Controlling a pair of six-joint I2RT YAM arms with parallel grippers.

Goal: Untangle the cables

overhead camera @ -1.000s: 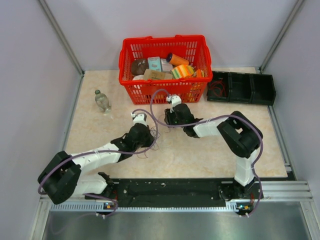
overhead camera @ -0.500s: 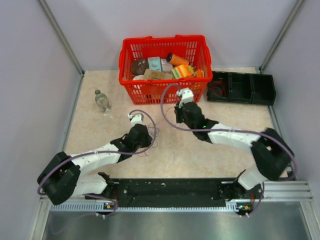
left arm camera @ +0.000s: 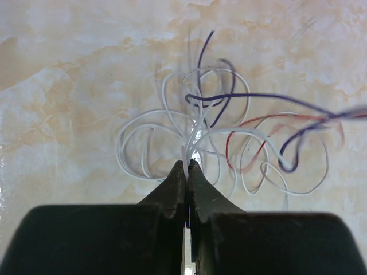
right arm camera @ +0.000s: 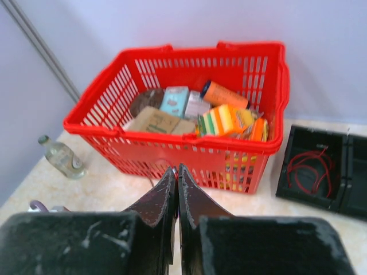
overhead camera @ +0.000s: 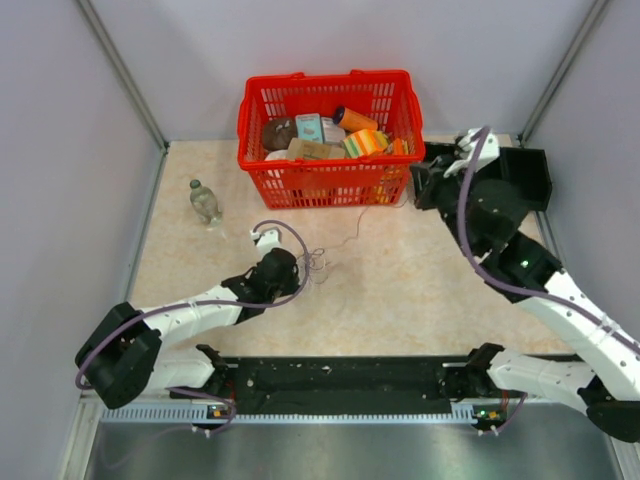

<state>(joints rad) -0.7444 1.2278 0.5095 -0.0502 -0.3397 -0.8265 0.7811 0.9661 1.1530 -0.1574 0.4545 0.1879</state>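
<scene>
From my station, the left gripper (left arm camera: 187,167) shows its jaws pressed together, clamped on a few white strands at the near edge of the cables (left arm camera: 200,136); the bundle lies on the marbled table (overhead camera: 400,300), left of centre, fanned out in loose loops just beyond the fingertips; most loops are white, with a dark purple wire and a thin red one arcing off to the right.

The right gripper (right arm camera: 176,172) also has its jaws together, held high at the far right, just beside the right end of the red basket (overhead camera: 325,185); in the overhead view one thin strand (overhead camera: 365,215) rises from the bundle and runs right and far toward those fingertips; it looks pinched there, though in the wrist view it is too fine for me to be sure.

The basket sits at the far middle of the table, filled with boxes and packets; a small clear bottle (overhead camera: 205,202) stands well to its left; black bins (right arm camera: 285,166) sit to the right of the basket, and the nearest compartment holds a coil of red wire (right arm camera: 309,163).
</scene>
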